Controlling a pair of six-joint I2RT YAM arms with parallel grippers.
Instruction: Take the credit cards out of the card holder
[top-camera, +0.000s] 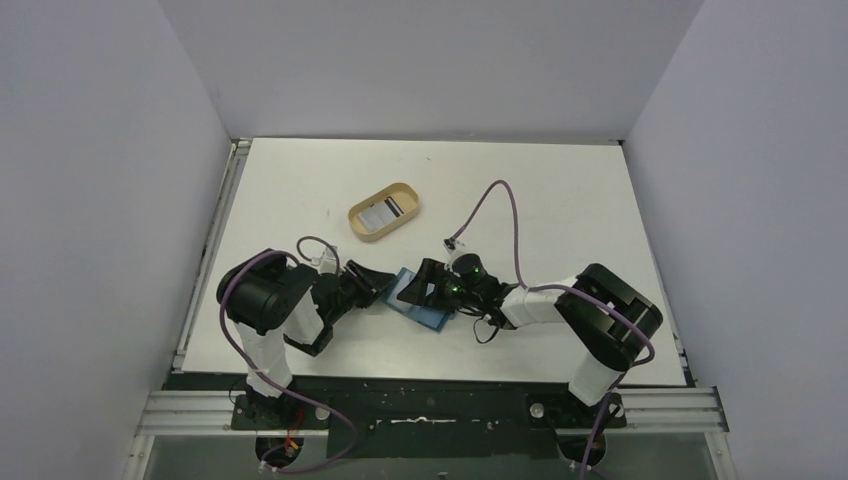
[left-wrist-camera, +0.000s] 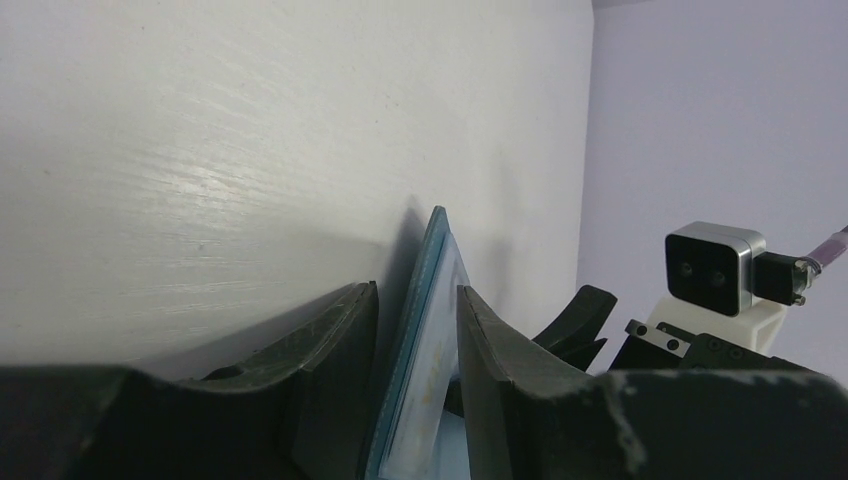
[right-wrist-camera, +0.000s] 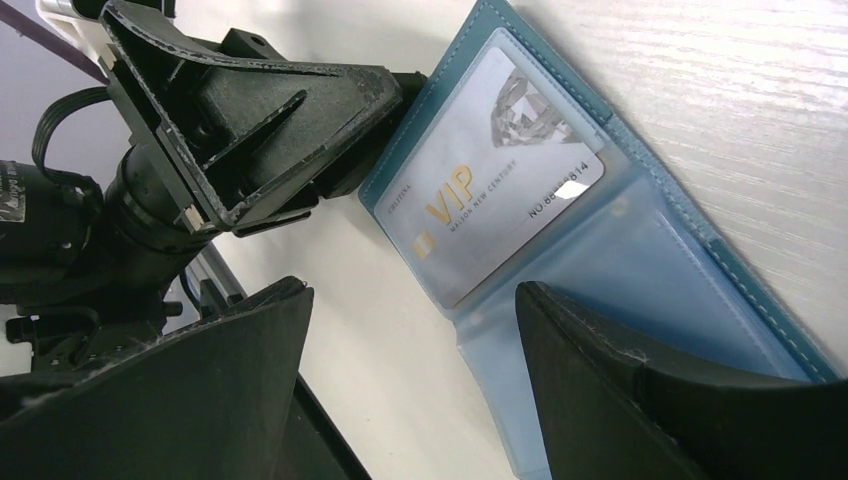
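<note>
The teal card holder lies open on the table between the two arms. In the right wrist view the card holder shows light blue pockets, and one clear pocket holds a grey credit card with yellow VIP lettering. My left gripper straddles the card holder's raised edge, jaws parted, with a thin gap beside the left finger. My right gripper is wide open. One of its fingers is over the empty pocket, the other over bare table. A whitish card with dark stripes lies in the tray.
The oval tan tray stands behind the card holder, toward the back of the white table. A purple cable loops above the right arm. Grey walls close in the table on three sides.
</note>
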